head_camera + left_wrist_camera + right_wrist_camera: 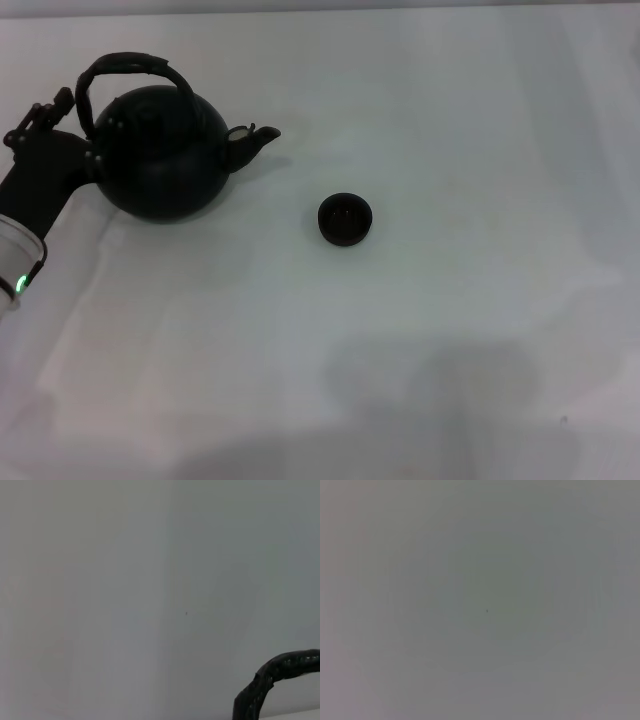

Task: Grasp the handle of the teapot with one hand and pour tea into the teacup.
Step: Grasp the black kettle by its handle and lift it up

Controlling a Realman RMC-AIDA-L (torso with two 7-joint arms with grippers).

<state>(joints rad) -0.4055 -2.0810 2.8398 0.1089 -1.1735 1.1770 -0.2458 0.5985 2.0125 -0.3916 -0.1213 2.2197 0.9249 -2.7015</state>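
The teapot (165, 155) sits just right of my left end effector (45, 115) — handle (125, 68) arching above, teacup (345, 219) further right — fingers mostly open.

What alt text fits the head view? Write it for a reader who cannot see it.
A black teapot with an arched handle sits on a white table, its spout pointing toward a small dark teacup standing apart from it. The left end effector is beside the handle on the far side from the cup.

We see a matt black teapot (165, 160) with a rough, wrapped-looking handle (125, 68), a dark matt teacup (345, 219), and a smooth white table (450, 330).
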